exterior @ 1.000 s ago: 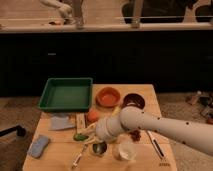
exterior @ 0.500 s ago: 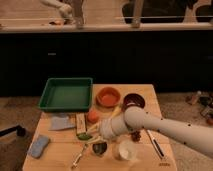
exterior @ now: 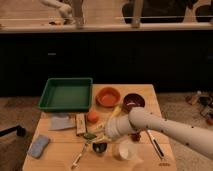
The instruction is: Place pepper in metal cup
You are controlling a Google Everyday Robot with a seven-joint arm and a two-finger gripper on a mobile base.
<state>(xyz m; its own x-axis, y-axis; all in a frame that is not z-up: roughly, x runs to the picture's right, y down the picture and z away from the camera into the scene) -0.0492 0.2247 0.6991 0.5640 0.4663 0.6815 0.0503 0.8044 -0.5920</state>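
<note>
No text, label, brand or number can be read on anything here. The white two-finger gripper (exterior: 98,136) hangs just above the small steel cup (exterior: 99,147), bearing no markings.

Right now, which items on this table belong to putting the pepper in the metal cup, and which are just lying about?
Part of the job:
- pepper, at the pincer's tip
- metal cup, just below it
- pincer, over the table's front middle

Lying about:
- green tray
- orange bowl
- maroon bowl
- white cup
- blue sponge

The end effector (exterior: 96,136) hangs just above the metal cup (exterior: 99,147) on the table (exterior: 60,145).
</note>
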